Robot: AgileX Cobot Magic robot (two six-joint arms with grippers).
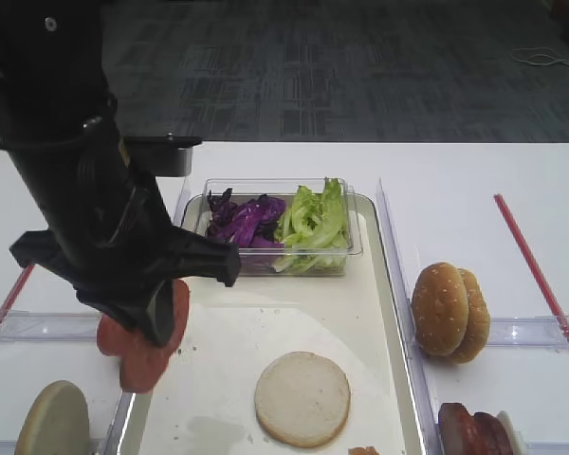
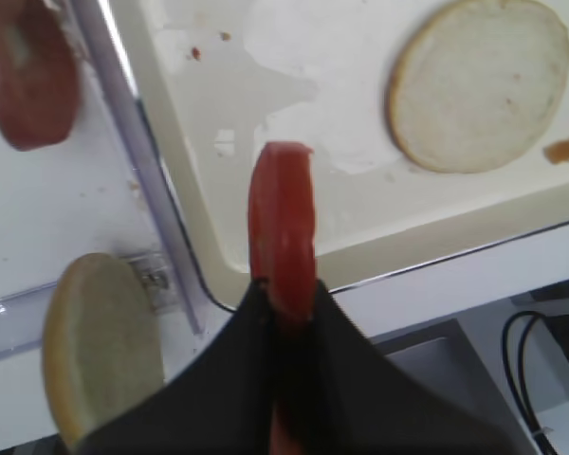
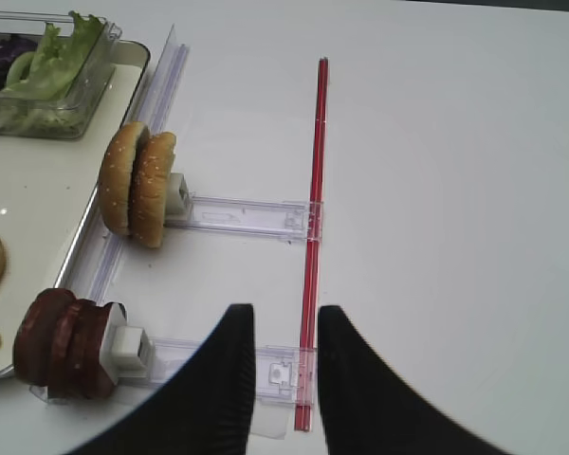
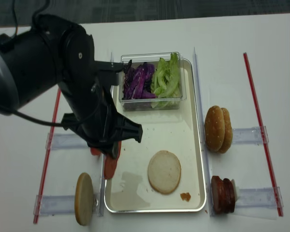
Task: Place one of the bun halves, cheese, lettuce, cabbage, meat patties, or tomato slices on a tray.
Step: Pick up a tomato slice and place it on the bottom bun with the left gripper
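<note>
White worktop carries the cream metal-rimmed tray, over whose left rim the left pincer pinches a round red tomato slice edge-on; released here, it might land outside.

Red tomato slice, cream tray, purple cabbage, green lettuce.

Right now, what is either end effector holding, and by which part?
The left end effector grips a tomato slice on edge by its upper rim; the right end effector holds nothing.
</note>
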